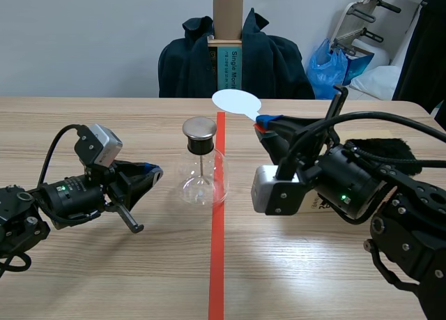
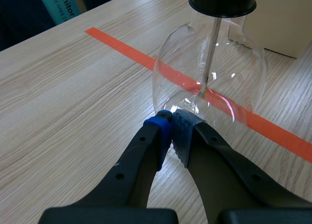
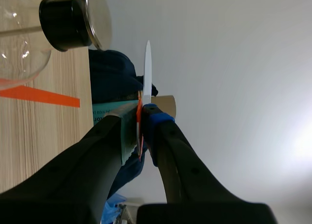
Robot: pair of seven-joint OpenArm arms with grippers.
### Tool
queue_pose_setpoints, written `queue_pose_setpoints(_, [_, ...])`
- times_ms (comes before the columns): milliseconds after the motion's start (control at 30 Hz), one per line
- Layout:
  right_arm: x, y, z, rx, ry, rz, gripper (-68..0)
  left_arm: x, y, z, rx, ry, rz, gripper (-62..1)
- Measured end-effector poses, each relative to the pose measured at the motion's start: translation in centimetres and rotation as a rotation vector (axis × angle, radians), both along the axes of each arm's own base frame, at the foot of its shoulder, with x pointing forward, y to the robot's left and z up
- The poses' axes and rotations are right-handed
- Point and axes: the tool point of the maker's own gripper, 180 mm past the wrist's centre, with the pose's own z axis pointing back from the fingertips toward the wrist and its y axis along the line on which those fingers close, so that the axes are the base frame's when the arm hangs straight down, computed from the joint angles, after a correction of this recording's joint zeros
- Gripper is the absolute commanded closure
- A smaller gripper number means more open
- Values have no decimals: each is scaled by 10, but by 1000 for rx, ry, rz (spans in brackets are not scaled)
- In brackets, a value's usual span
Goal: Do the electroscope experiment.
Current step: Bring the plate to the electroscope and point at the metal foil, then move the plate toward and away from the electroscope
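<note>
The electroscope (image 1: 201, 170) is a clear glass flask with a black stopper and a round metal cap (image 1: 199, 128), standing just left of the red tape line. In the left wrist view its glass bulb (image 2: 209, 82) is right ahead of my left gripper (image 2: 173, 131), whose fingers are shut with their tips close to the base. My left gripper (image 1: 150, 173) lies low beside the flask. My right gripper (image 1: 267, 123) is shut on a thin white paddle (image 1: 235, 102) with an orange handle (image 3: 139, 129), held up to the right of the cap. The white paddle (image 3: 147, 72) shows edge-on in the right wrist view.
A dark jacket (image 1: 230, 62) hangs over a chair behind the table, with a cardboard box (image 1: 227, 20) and a teal box (image 1: 224, 65). A black fuzzy cloth (image 1: 390, 153) lies at the right. A blue bag (image 1: 334, 65) sits beyond the table.
</note>
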Motion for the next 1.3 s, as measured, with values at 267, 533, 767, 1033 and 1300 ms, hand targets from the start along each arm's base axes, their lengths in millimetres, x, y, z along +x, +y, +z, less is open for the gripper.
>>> queue_pose_setpoints(267, [-12,12,-2,-24,-12,88,-8,0,0,0,0,0,0,-32])
queue_pose_setpoints(533, [-24,20,-4,-20,5,168,-8,0,0,0,0,0,0,-32])
queue_pose_setpoints(767, [-25,23,-6,-30,12,180,-8,0,0,0,1,0,1,-32])
queue_pose_setpoints(1033, [-26,25,-5,-27,11,182,-8,0,0,0,2,-2,3,-32])
queue_pose_setpoints(1300, [-5,13,-10,-49,23,36,-8,2,2,0,8,-9,11,-32])
